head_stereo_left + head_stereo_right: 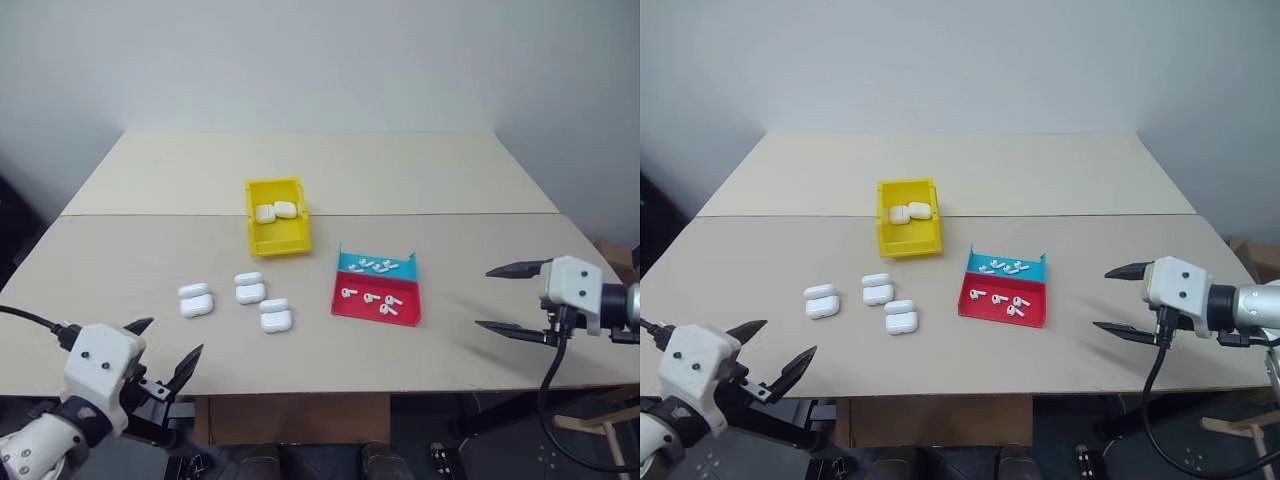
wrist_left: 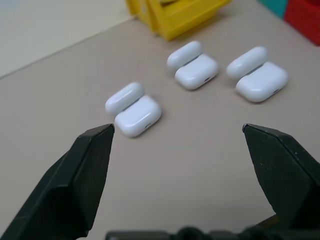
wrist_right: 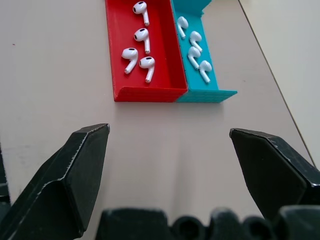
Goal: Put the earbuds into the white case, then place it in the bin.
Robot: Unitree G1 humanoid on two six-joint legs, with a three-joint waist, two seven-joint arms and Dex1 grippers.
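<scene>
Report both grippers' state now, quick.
Left gripper: open, holding nothing, near the white cases.
Right gripper: open, holding nothing, beside the red and teal tray.

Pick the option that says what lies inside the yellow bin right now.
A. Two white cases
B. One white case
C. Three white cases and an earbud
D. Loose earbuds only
A: the yellow bin holds two white cases side by side near its far end, while the loose earbuds sit in the red and teal tray.
</scene>
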